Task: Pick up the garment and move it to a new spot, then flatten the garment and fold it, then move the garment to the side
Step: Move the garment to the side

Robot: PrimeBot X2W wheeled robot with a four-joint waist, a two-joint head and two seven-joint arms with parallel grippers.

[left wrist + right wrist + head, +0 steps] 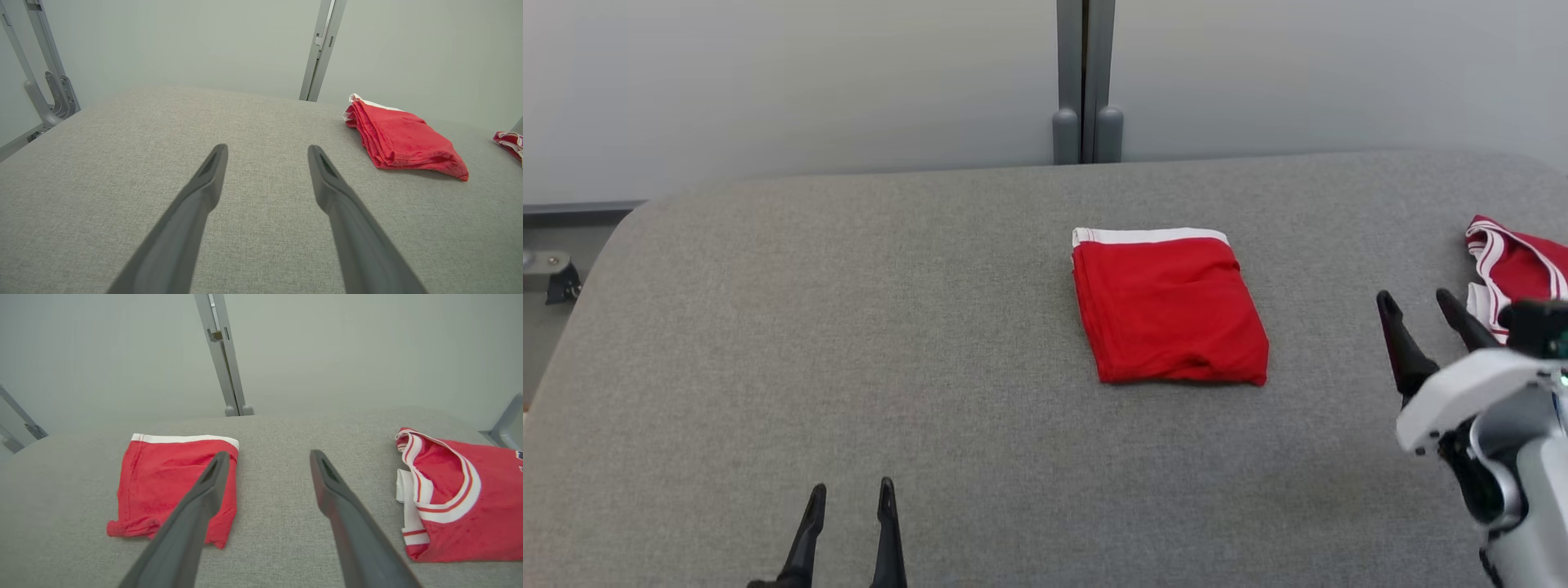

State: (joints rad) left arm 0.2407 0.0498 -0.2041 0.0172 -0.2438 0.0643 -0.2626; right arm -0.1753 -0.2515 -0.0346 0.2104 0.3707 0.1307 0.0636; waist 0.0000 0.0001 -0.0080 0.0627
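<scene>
Folded red garment (1168, 314) lies mid-worktop (849, 327), left of the nearer right gripper (1414, 298), which is wide open and empty.

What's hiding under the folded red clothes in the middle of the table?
The folded red garment lies on the grey table, whose fabric shows all around it. The spot beneath is covered, so anything there cannot be seen.

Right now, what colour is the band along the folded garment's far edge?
The band is white; head view shows it best.
</scene>
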